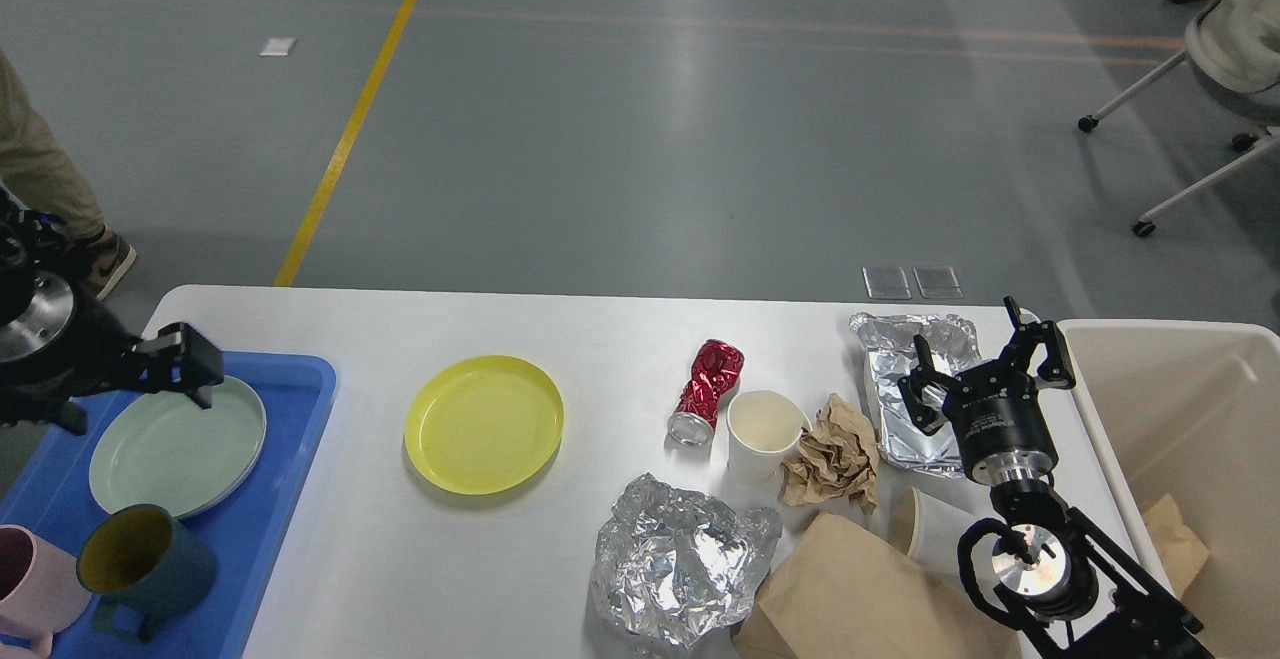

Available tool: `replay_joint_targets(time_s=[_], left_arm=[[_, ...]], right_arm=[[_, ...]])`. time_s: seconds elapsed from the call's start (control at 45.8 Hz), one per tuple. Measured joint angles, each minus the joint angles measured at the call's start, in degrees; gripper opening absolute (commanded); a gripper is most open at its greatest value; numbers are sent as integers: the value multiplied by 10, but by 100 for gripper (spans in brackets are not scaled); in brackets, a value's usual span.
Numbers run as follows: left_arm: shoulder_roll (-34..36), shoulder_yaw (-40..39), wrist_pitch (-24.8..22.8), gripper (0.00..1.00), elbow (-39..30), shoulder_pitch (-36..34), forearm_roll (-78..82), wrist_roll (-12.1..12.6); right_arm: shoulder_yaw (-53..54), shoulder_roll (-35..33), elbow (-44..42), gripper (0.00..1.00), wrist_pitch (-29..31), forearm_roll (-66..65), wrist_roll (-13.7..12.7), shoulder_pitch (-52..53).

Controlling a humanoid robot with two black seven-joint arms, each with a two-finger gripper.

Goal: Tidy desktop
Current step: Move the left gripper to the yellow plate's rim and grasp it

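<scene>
- Desktop (pixel 600 329), large smooth matte white rect. top w/ rounded corners, filled lower frame btwn blue plastic tray (pixel 300 389) at left & beige rect. bin (pixel 1180 399) at right.
- Left gripper (pixel 190 367) hovered over pale green round plate (pixel 178 444) in tray; whether fingers were spread I couldn't tell.
- Right gripper (pixel 985 364) stood spread, empty, above crinkled foil tray (pixel 900 409).
- Glossy yellow round plate (pixel 484 424) sat mid-desk; crushed red can (pixel 708 391) beside white paper cup (pixel 765 434).
- Dark teal mug (pixel 145 564) touched pink mug (pixel 35 594).

My arms: matte black housings, polished silver wrist rings. Right end effector (pixel 985 369) has black two-finger linkage, looped cable below.
</scene>
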Motion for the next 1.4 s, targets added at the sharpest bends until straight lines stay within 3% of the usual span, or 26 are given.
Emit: replay_joint_targets(time_s=[0.131, 0.328, 0.546, 0.852, 0.983, 1.267, 1.398], left_arm=[[-97, -11, -32, 96, -25, -88, -82, 0], [-157, -44, -103, 96, -30, -181, -174, 0], [-214, -57, -113, 96, -31, -194, -210, -1], [-209, -60, -114, 96, -31, -190, -230, -4], [-195, -56, -111, 96, -19, -155, -225, -7], [-185, -67, -76, 96, 86, 45, -225, -13], [-182, -89, -31, 95, 143, 148, -231, -18]], right_arm=[[0, 0, 0, 100, 0, 0, 0, 0], [0, 0, 0, 100, 0, 0, 0, 0], [0, 0, 0, 100, 0, 0, 0, 0], [0, 0, 0, 100, 0, 0, 0, 0], [0, 0, 0, 100, 0, 0, 0, 0], [0, 0, 0, 100, 0, 0, 0, 0], [0, 0, 0, 100, 0, 0, 0, 0]])
